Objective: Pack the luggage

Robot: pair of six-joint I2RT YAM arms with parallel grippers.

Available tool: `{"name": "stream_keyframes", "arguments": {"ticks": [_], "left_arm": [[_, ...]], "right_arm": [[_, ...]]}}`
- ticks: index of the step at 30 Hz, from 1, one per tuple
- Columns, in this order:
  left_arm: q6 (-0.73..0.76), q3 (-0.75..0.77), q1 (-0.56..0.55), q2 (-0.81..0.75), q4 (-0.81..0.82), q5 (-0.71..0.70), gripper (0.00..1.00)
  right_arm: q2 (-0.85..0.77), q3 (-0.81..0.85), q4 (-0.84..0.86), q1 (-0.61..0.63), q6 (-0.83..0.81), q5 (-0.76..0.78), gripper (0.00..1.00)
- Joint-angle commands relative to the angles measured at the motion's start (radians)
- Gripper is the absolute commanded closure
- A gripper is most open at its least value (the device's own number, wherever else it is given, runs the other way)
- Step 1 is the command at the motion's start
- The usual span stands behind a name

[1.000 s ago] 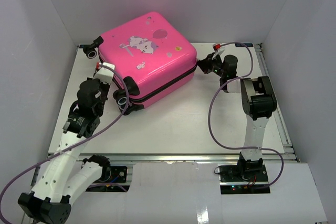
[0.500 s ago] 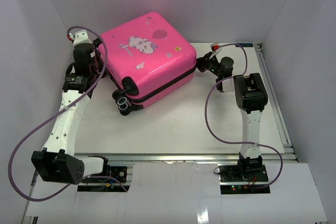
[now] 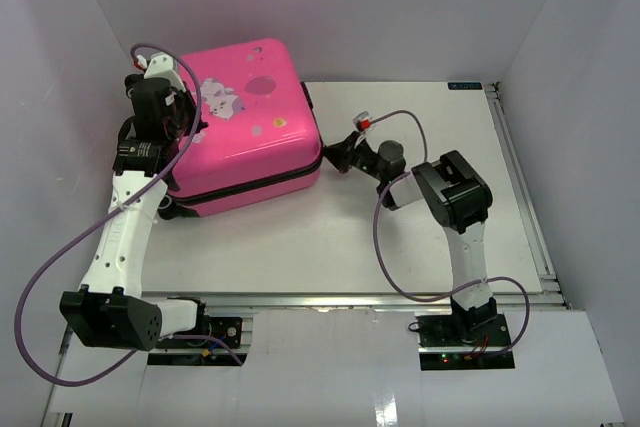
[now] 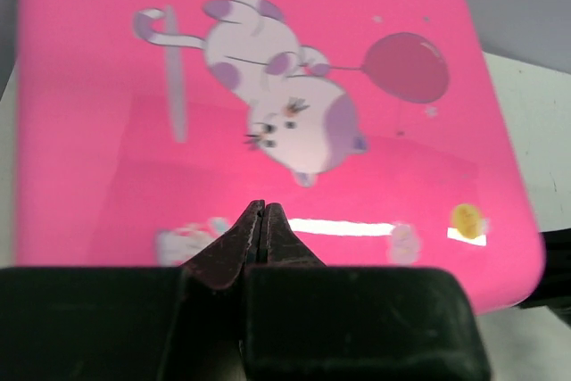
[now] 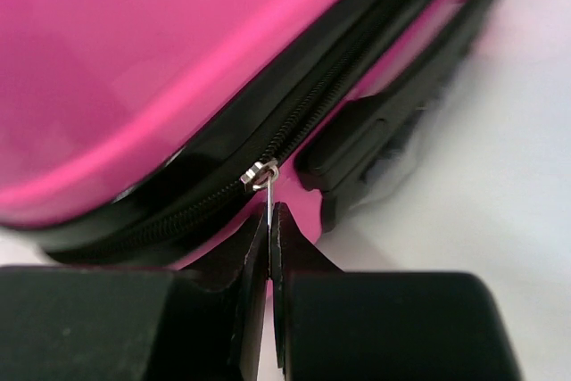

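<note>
On the table (image 3: 400,237), pink luggage (image 3: 245,127), right fingers (image 5: 234,283) pinching its zipper pull (image 5: 268,198)

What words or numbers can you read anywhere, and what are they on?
No words or numbers can be read.
On the suitcase: only pictures, a cartoon animal and a balloon, no letters.
On the table: a small dark label at its far edge, too small to read.
</note>
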Motion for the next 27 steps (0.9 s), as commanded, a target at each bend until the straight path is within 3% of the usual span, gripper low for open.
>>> {"name": "stream_keyframes", "arguments": {"ticks": [1, 8, 13, 20, 27], "left_arm": [[0.063, 0.068, -0.003, 0.001, -0.052, 0.064, 0.92], [0.083, 0.094, -0.053, 0.107, -0.047, 0.165, 0.90], [0.050, 0.099, -0.096, 0.226, -0.037, 0.119, 0.89], [0.058, 0.066, -0.158, 0.241, 0.006, 0.074, 0.87], [0.065, 0.034, -0.171, 0.252, -0.005, -0.020, 0.86]], "right_arm": [[-0.055, -0.095, 0.094, 0.256, 0.023, -0.197, 0.92], [-0.040, -0.115, 0.085, 0.337, -0.010, -0.189, 0.92], [-0.080, -0.075, -0.061, 0.319, -0.082, -0.119, 0.92], [-0.140, 0.015, -0.280, 0.267, -0.152, 0.006, 0.92], [-0.115, 0.087, -0.327, 0.225, -0.134, 0.009, 0.92]]}}
